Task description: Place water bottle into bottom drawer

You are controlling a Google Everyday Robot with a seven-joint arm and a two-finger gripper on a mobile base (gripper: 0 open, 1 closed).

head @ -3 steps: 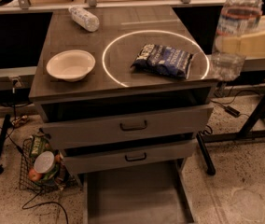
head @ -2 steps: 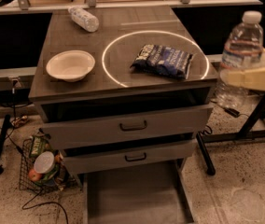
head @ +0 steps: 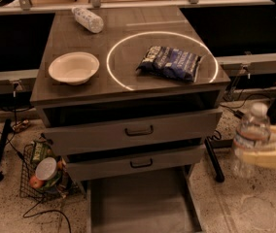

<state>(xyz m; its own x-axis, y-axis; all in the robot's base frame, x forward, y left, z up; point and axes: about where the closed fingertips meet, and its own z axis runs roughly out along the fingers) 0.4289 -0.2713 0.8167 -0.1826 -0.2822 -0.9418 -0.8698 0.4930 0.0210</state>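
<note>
The water bottle (head: 248, 141), clear with a white cap and a thin label band, stands upright in the air at the right edge, beside the cabinet's lower right. My gripper (head: 260, 145) is shut on the water bottle's middle, its cream fingers (head: 264, 158) wrapped round the body. The bottom drawer (head: 143, 203) is pulled out at the bottom centre, a grey tray with a bare floor. The bottle is to the right of it and above its level.
On the cabinet top lie a white bowl (head: 74, 67), a dark blue snack bag (head: 171, 61) and a dotted-wrap bottle (head: 88, 19). Two upper drawer fronts (head: 138, 131) stand slightly out. A wire basket with items (head: 43, 171) and cables are at lower left.
My gripper has carried the water bottle downward, from level with the cabinet top to beside the lower drawers.
</note>
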